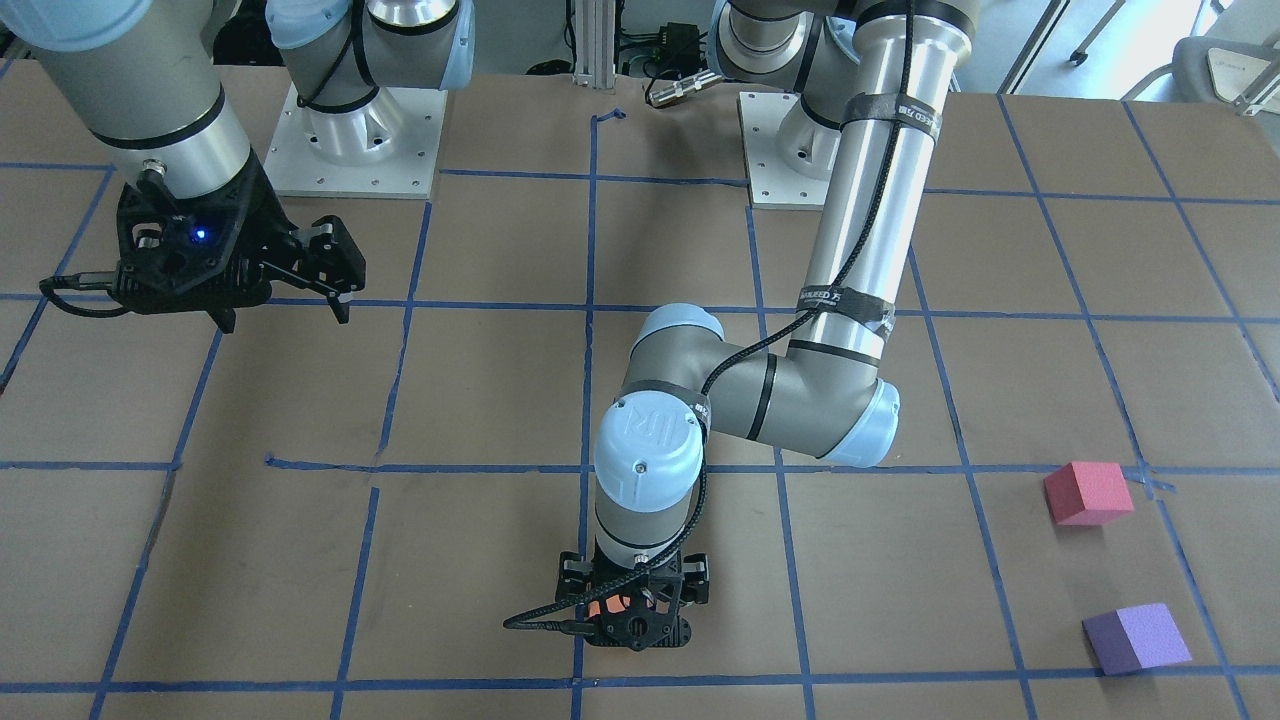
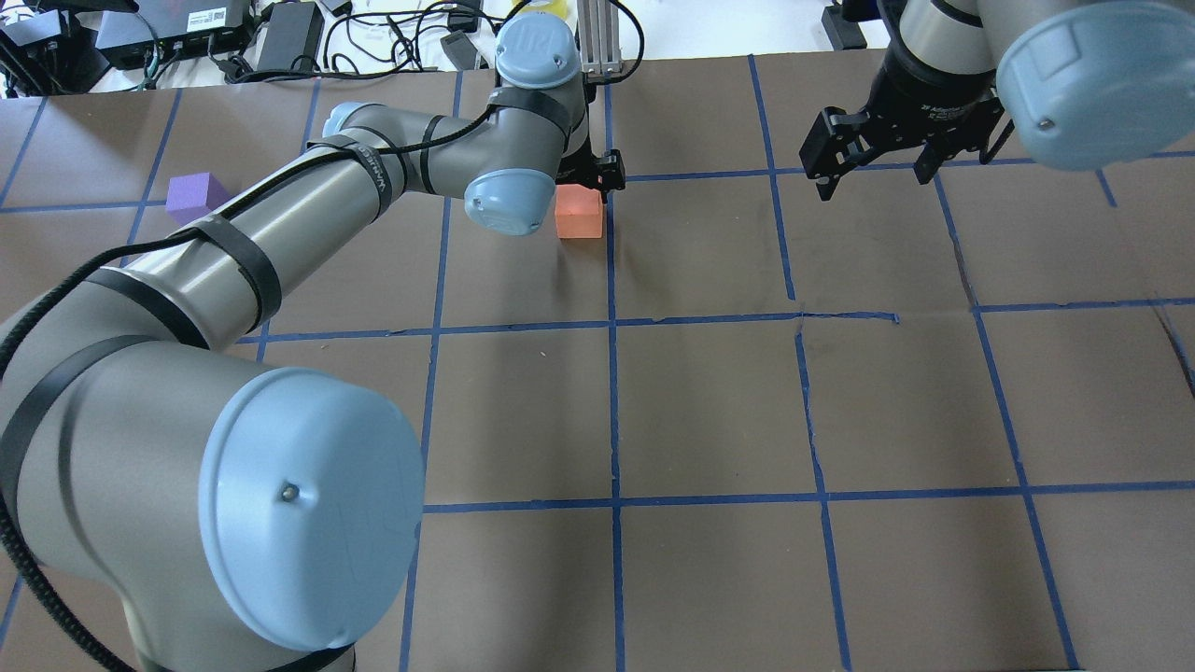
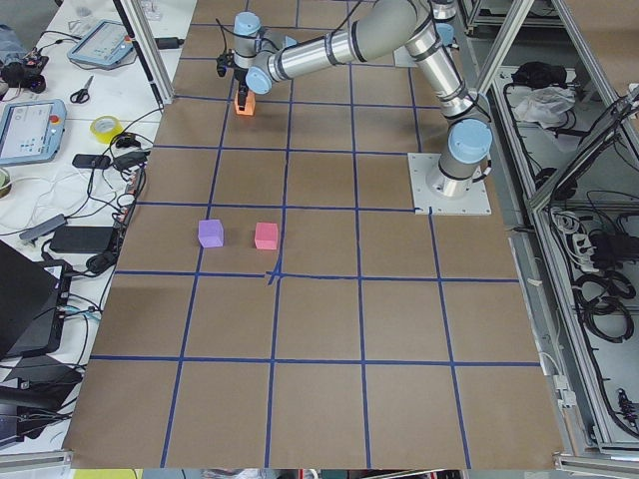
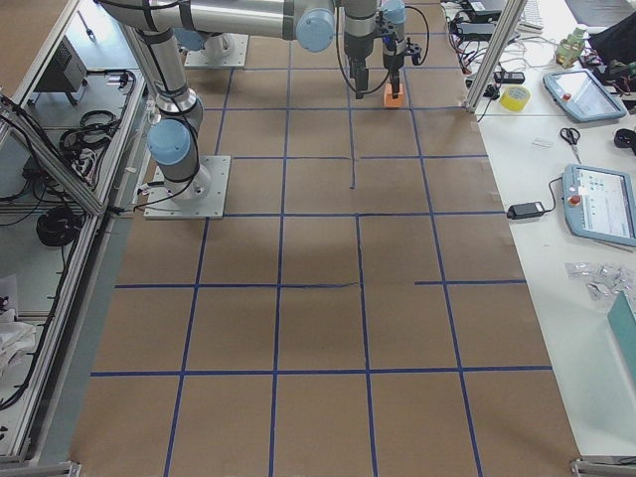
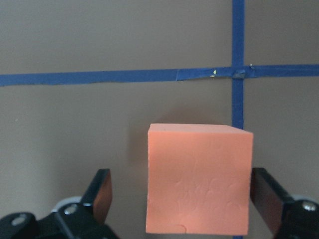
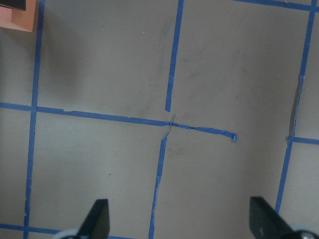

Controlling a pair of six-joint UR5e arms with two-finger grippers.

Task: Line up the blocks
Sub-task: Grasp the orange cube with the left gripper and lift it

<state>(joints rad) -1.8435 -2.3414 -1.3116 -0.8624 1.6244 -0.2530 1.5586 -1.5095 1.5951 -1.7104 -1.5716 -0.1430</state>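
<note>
The orange block (image 5: 199, 179) sits on the brown table next to a blue tape crossing, also in the overhead view (image 2: 578, 213). My left gripper (image 5: 183, 191) is open and straddles it, with a gap at the left finger (image 5: 99, 194); the right finger (image 5: 266, 196) is close to the block's side. The pinkish-red block (image 1: 1088, 492) and the purple block (image 1: 1137, 638) lie apart from each other, far off on my left side. My right gripper (image 2: 873, 173) is open and empty, held above the table on the right.
The table (image 2: 709, 401) is covered in brown paper with a blue tape grid. Both arm bases (image 1: 355, 135) stand at the robot's edge. Cables and devices (image 2: 280, 28) lie beyond the far edge. My left arm hides the pinkish-red block in the overhead view.
</note>
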